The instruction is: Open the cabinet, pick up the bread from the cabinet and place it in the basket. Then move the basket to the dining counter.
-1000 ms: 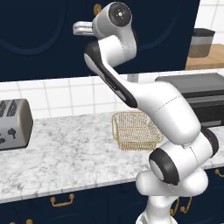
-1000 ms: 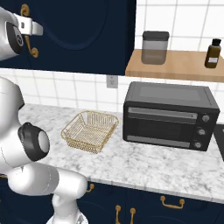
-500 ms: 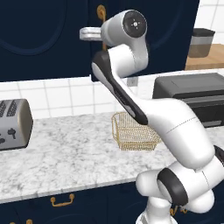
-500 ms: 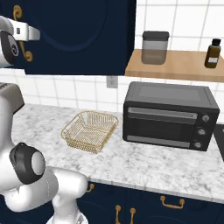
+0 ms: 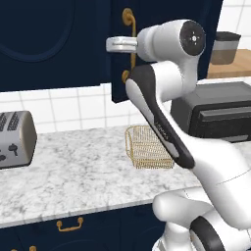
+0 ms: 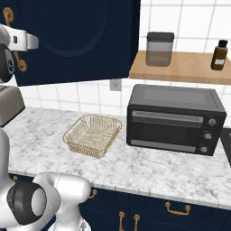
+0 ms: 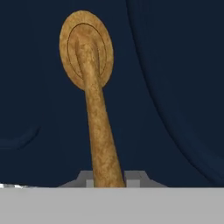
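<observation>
The end effector is still closed on the cabinet's brass bar handle, its jaws pinched together around the bar as they were a second ago. The door looks slightly swung out already, so I'd judge the pull is under way. The basket waits on the marbled bench beside the toaster oven; the bread is presumably behind the doors.

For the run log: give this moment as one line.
phase: opening cabinet | gripper: shut on brass handle | basket: empty, on worktop
</observation>
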